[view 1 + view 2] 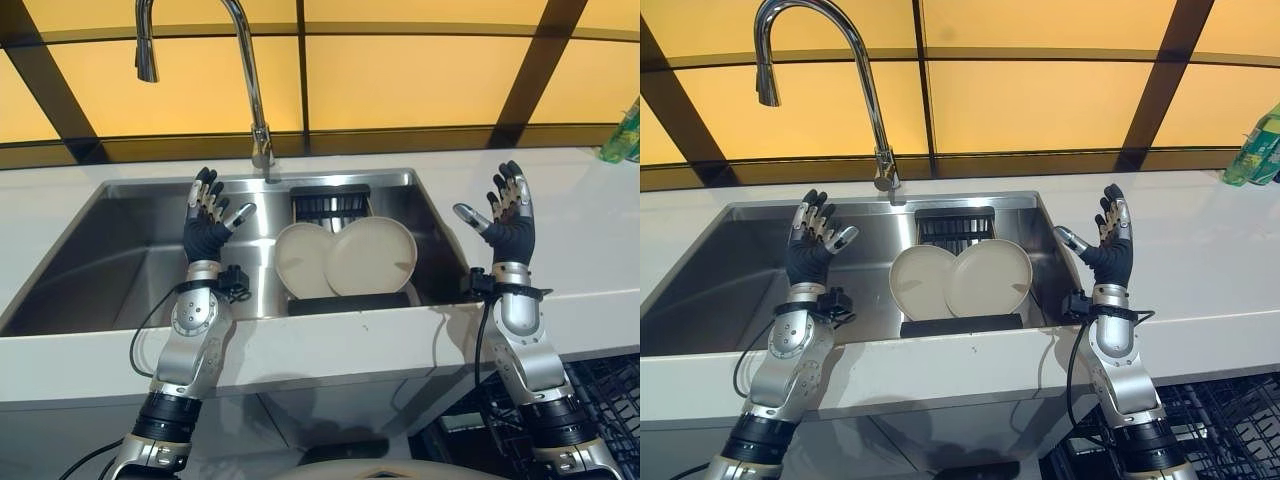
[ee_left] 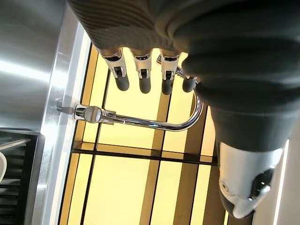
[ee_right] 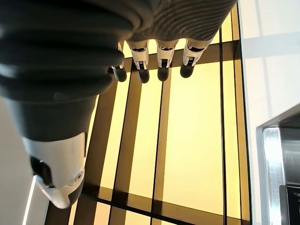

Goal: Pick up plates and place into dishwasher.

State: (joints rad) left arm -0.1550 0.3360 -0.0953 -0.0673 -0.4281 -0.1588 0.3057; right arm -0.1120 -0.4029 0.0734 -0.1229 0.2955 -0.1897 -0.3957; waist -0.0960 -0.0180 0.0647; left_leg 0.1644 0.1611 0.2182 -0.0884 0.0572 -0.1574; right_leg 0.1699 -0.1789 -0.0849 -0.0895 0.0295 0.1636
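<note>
Both hands are raised with fingers straight and spread, thumbs angled inward, holding nothing: the left hand (image 1: 207, 232) over the left half of the sink (image 1: 120, 270), the right hand (image 1: 510, 226) above the counter (image 1: 590, 235) just past the sink's right edge. No writing can be read anywhere; the green bottle (image 1: 1253, 148) at the far right of the counter has a label too small to make out.

The two cream plates (image 1: 345, 258) stand on edge, overlapping, in a dark rack (image 1: 330, 203) in the right part of the sink, between the hands and touched by neither. The left part of the basin is bare steel. The faucet (image 1: 245, 70) arches over the back rim.

The left wrist view looks past its fingertips (image 2: 142, 83) to the faucet (image 2: 140, 121) and yellow panels; the right wrist view catches the sink's corner (image 3: 276, 159). The head views alone show a dishwasher basket (image 1: 1225, 425) below the counter at the right
</note>
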